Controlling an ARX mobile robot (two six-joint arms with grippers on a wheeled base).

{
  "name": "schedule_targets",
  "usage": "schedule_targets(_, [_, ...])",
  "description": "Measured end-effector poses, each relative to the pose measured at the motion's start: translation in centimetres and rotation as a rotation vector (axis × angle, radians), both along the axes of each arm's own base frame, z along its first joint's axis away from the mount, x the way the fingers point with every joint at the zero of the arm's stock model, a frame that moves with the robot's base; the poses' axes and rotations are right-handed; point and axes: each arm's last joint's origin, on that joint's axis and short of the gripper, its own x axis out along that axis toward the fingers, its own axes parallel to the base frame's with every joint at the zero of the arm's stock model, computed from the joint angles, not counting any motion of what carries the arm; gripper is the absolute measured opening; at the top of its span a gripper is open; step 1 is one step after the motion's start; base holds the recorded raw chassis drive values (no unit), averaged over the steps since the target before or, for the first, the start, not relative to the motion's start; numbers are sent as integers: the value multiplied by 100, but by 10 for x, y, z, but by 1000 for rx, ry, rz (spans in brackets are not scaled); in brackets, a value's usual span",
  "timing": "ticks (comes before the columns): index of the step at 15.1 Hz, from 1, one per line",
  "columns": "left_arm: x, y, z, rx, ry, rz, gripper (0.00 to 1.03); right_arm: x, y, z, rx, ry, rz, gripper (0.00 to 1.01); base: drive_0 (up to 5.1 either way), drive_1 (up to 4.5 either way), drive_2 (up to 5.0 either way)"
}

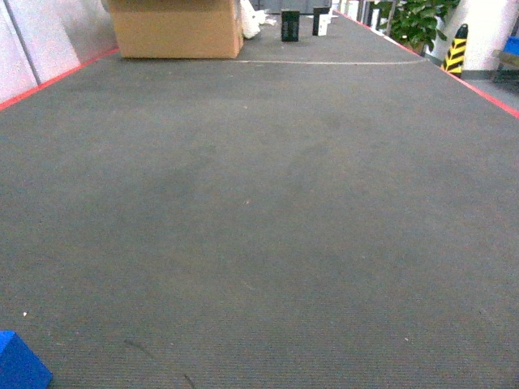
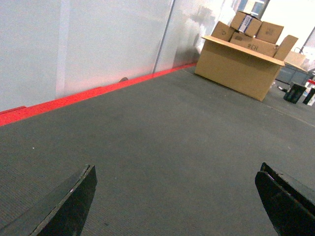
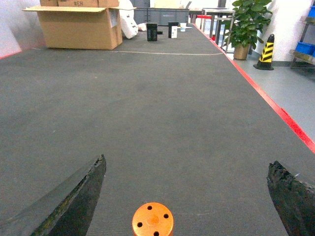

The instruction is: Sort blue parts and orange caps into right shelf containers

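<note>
Orange cap (image 3: 152, 219) upright on the grey bench (image 3: 162, 108), low between the spread, empty right jaws (image 3: 189, 196) and touching neither; left jaws (image 2: 177, 201) likewise released over bare bench; carton (image 3: 78, 27) lettering too blurred to read.

The head camera looks down the long tabletop (image 1: 259, 227); both wrist cameras skim low over it, facing its far end, sharing the cardboard box (image 1: 174, 28).

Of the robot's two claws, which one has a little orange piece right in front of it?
The right gripper: an orange cap sits on the grey surface between its open fingers. The left gripper faces only bare surface.
</note>
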Motion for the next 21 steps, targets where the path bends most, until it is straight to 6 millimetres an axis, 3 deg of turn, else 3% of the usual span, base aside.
schedule_targets(12, [17, 0, -9, 2, 22, -97, 98, 0, 0, 0, 0, 0, 0, 98, 0, 0, 0])
schedule_targets(16, [35, -12, -10, 19, 38, -212, 98, 0, 0, 0, 0, 0, 0, 98, 0, 0, 0])
schedule_targets(19, [43, -31, -39, 11, 209, -308, 98, 0, 0, 0, 0, 0, 0, 98, 0, 0, 0])
schedule_targets(21, [43, -38, -48, 10, 257, -344, 98, 0, 0, 0, 0, 0, 0, 98, 0, 0, 0])
